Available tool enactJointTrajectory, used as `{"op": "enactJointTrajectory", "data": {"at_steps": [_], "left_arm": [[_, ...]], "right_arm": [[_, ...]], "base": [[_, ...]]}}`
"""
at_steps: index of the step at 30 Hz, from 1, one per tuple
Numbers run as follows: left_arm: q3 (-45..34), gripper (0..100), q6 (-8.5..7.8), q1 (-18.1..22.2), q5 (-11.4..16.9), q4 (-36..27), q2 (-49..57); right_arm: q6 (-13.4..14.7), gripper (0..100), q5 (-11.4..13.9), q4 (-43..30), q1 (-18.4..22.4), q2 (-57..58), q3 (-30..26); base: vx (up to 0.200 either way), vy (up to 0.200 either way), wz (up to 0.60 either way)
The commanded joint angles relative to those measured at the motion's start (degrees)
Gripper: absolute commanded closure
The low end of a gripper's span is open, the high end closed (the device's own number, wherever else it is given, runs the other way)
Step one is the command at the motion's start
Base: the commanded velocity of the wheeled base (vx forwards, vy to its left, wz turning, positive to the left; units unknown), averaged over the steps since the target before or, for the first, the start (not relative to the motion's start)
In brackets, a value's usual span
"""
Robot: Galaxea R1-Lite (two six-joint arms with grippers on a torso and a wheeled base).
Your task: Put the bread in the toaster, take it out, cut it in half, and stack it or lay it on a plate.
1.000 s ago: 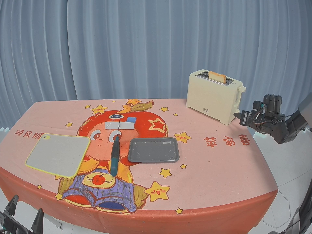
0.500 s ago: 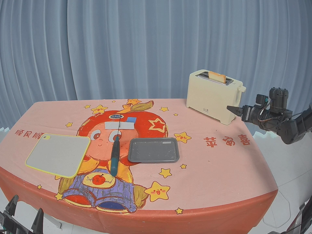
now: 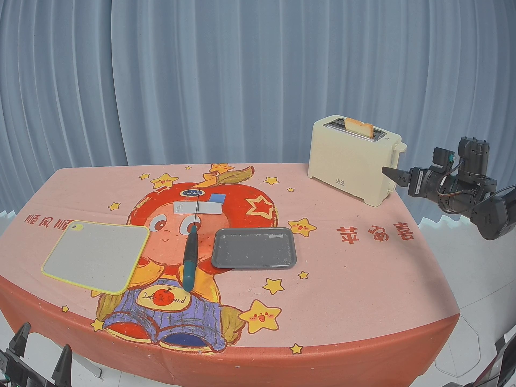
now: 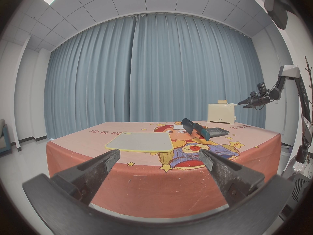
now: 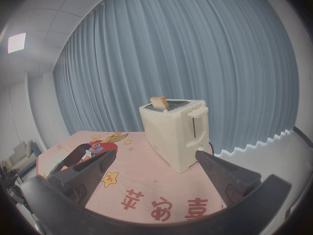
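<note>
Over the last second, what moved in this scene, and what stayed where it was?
The right gripper rose beside the toaster, near its lever end, with the arm lifting and drawing slightly toward the robot's right. It is open and empty; nothing was taken hold of or let go. The bread stayed in the toaster's slot, and the knife, cutting board and grey tray kept their places.

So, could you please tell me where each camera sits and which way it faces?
Head view: robot's head, looking down over the table; right gripper beside the toaster.
Left wrist view: low before the table, facing the curtain; left gripper open.
Right wrist view: off the table's right end, facing the toaster; its gripper open.
All share toaster and bread.
</note>
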State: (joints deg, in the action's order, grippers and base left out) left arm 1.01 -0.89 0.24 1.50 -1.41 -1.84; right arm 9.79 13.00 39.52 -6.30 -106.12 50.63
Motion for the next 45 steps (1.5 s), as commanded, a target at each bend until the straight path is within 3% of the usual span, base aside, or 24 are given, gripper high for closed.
{"op": "enactJointTrajectory", "data": {"at_steps": [1,7,12,13,17,18,22,27,29,35,39,45], "left_arm": [[-0.5,0,0.01,0.0,0.0,0.0,-0.1],[-0.5,0,0.01,0.0,0.0,0.0,-0.1],[-0.5,0,0.01,0.0,0.0,0.0,-0.1],[-0.5,0,0.01,0.0,0.0,0.0,-0.1],[-0.5,0,0.01,0.0,0.0,0.0,-0.1],[-0.5,0,0.01,0.0,0.0,0.0,-0.1],[-0.5,0,0.01,0.0,0.0,0.0,-0.1],[-0.5,0,0.01,0.0,0.0,0.0,-0.1],[-0.5,0,0.01,0.0,0.0,0.0,-0.1],[-0.5,0,0.01,0.0,0.0,0.0,-0.1],[-0.5,0,0.01,0.0,0.0,0.0,-0.1],[-0.5,0,0.01,0.0,0.0,0.0,-0.1]], "right_arm": [[-1.3,0,0.0,-0.1,0.5,1.0,0.1],[-3.4,0,0.1,0.0,1.4,2.0,1.1],[-7.5,0,0.4,-0.1,2.8,2.2,2.0],[-10.1,0,0.5,-0.1,3.2,2.1,2.1],[-13.3,0,1.2,0.6,3.4,1.7,2.3],[-15.9,0,1.9,0.6,3.8,1.6,2.5],[-18.8,0,2.6,0.6,4.1,1.5,3.4],[-22.9,0,8.1,0.5,4.7,1.5,3.6],[-23.9,0,8.9,0.6,4.8,1.4,3.9],[-27.9,0,9.7,0.5,4.8,-2.1,9.4],[-28.7,0,12.8,0.1,4.5,-4.8,13.3],[-30.9,0,13.3,-0.1,4.9,-10.2,19.8]], "base": [[0.000,0.000,0.00],[0.000,0.000,0.00],[0.000,0.000,0.00],[0.000,0.000,0.00],[0.000,0.000,0.00],[0.000,0.000,0.00],[0.000,0.000,0.00],[0.000,0.000,0.00],[0.000,0.000,0.00],[0.000,0.000,0.00],[0.000,0.000,0.00],[0.000,0.000,0.00]]}}
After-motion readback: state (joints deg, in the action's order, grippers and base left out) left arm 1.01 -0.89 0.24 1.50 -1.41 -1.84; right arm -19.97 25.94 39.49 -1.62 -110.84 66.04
